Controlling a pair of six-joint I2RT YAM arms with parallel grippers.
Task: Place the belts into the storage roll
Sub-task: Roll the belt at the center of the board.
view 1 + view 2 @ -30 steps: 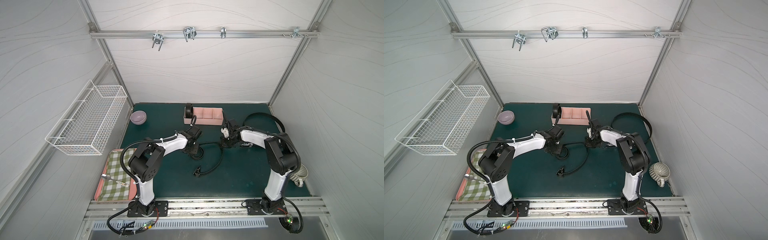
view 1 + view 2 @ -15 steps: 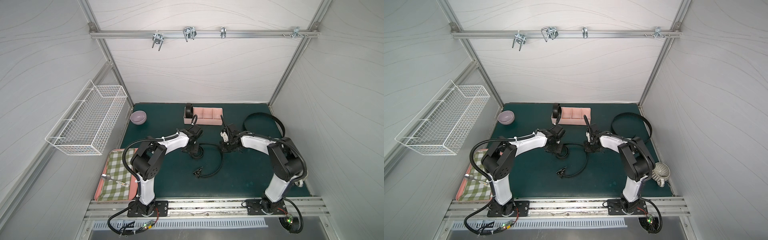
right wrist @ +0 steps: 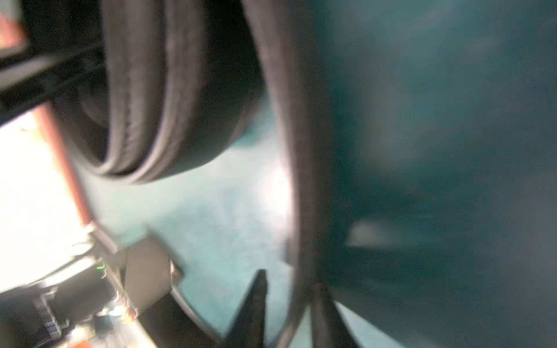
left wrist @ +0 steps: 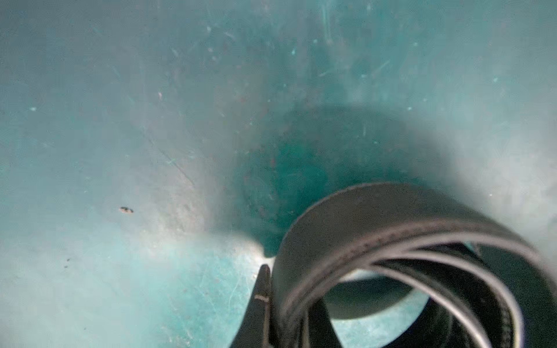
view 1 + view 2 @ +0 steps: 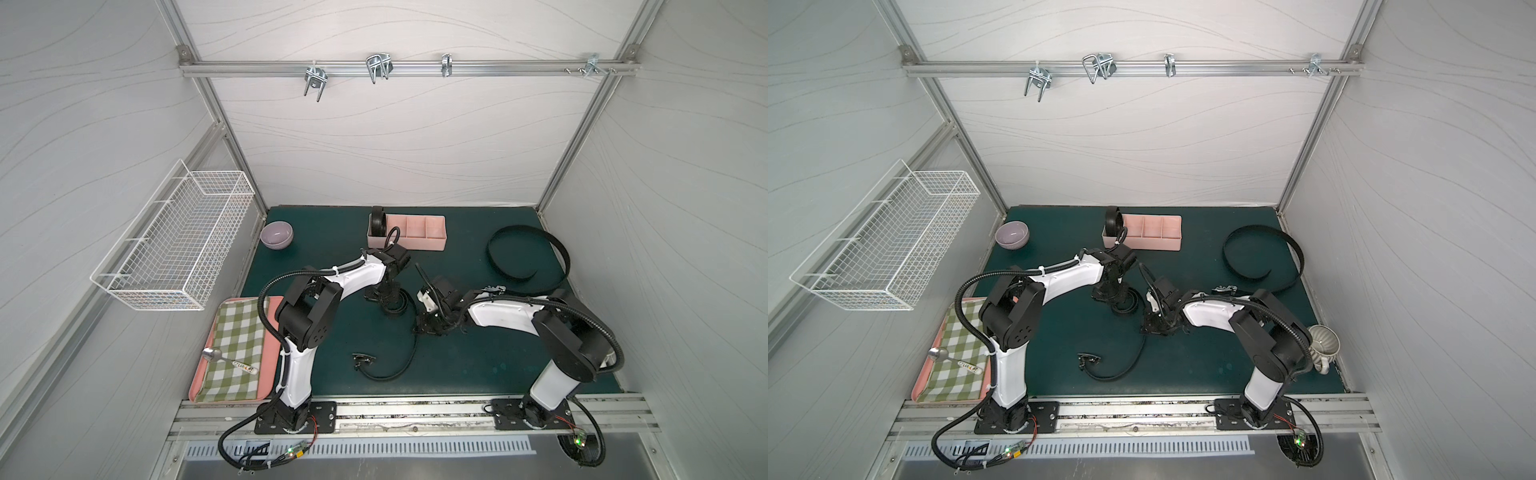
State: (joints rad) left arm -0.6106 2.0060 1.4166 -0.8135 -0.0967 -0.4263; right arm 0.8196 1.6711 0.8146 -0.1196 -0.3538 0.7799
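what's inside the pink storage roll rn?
One coiled belt stands in the storage roll, end compartment nearest the bowl; other three look bare. Floor under the coil is hidden.

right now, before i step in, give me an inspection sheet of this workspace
surface: green mat, scuffed, no spills seen
job's things: storage roll at the back, coiled belt in its end compartment, the other three compartments empty; second belt part coiled mid-mat, buckle end trailing forward; third belt lying loose at the back right
clutter: bowl, mug, checked-cloth tray with spoon
grippers: left gripper shut on the second belt's coil; right gripper open, strap running between its fingers
cables: ribbed cables arching over both arms
surroundings: wire basket on the side wall, hooks on the overhead rail
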